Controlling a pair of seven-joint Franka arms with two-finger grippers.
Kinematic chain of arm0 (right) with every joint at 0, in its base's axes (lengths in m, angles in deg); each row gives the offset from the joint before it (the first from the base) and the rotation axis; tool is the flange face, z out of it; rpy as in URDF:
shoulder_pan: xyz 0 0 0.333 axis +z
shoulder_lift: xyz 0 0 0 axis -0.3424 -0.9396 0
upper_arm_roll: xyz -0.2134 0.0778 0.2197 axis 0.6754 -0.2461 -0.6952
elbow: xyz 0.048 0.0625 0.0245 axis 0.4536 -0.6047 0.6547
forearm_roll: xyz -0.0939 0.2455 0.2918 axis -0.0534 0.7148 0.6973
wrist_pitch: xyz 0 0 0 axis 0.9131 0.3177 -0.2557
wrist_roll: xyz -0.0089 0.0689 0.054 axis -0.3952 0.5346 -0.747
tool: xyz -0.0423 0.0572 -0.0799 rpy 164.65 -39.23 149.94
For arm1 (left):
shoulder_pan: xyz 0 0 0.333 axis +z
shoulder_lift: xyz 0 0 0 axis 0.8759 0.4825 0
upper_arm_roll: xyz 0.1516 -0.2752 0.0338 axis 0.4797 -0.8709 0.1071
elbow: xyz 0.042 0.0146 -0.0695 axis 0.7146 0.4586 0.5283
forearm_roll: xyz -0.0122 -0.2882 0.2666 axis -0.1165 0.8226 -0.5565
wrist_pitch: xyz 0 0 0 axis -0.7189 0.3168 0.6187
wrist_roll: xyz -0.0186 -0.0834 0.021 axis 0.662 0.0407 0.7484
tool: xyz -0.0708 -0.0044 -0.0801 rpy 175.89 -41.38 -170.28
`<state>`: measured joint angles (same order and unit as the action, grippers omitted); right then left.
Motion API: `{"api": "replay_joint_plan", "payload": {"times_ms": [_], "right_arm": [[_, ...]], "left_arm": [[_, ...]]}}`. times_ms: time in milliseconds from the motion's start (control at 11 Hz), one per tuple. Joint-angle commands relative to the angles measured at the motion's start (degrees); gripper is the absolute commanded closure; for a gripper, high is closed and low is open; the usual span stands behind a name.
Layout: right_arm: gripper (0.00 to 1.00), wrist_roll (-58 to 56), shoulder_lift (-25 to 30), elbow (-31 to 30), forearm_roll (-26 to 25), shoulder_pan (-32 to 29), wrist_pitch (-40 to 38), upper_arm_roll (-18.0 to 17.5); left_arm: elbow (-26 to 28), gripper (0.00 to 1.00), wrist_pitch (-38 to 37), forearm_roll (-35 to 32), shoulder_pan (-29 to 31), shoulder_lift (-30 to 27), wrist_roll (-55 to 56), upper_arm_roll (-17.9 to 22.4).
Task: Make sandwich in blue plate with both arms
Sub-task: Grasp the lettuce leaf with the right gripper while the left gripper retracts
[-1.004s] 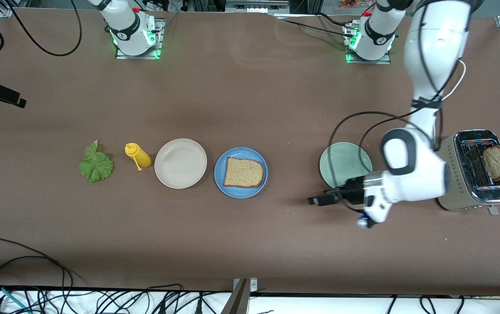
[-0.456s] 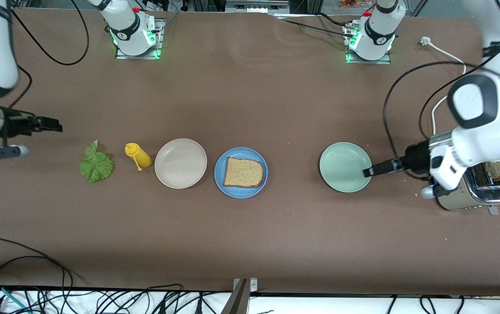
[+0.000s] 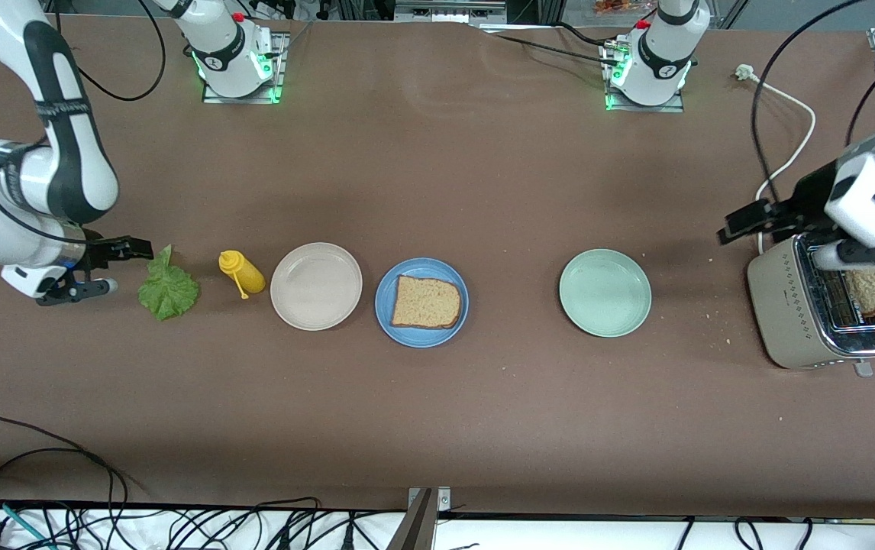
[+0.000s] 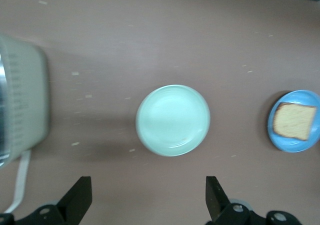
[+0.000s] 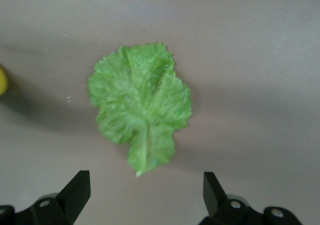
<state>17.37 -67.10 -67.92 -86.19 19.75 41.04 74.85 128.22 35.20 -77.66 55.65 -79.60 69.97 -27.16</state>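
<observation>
Brown matte surface carries a row of things across its middle: a lettuce leaf toward the right arm's end, then a yellow squeeze bottle lying on its side, a beige plate, the blue plate with one bread slice flat in it, a mint-green plate and a toaster at the left arm's end. A second bread slice stands up out of a toaster slot, so the sandwich is only begun, with its base laid and the filling and top not yet added. Right gripper hangs low just beside the leaf with its fingers spread wide and nothing between them; the wrist view has the leaf centred ahead of the jaws, which suggests a pickup of the lettuce is being lined up. Left gripper is over the surface by the toaster, likewise spread and empty, rising and drawing back away from the plates. Laying the ingredients at either end lets each arm serve the plate in the middle
</observation>
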Motion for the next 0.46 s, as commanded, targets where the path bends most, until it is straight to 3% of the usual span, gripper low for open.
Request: {"api": "replay_joint_plan", "payload": {"times_ms": [0,365], "right_arm": [[0.00,-4.0,-2.6,-3.1,0.3,-1.0,9.4,0.0],[0.00,-4.0,-7.2,-3.0,1.1,-1.1,13.7,-0.3]], "left_arm": [[2.6,0.00,-4.8,-9.6,1.4,-8.1,-0.5,-0.9],[2.5,0.00,-9.8,-13.7,4.1,-12.2,-0.7,-1.0]]}}
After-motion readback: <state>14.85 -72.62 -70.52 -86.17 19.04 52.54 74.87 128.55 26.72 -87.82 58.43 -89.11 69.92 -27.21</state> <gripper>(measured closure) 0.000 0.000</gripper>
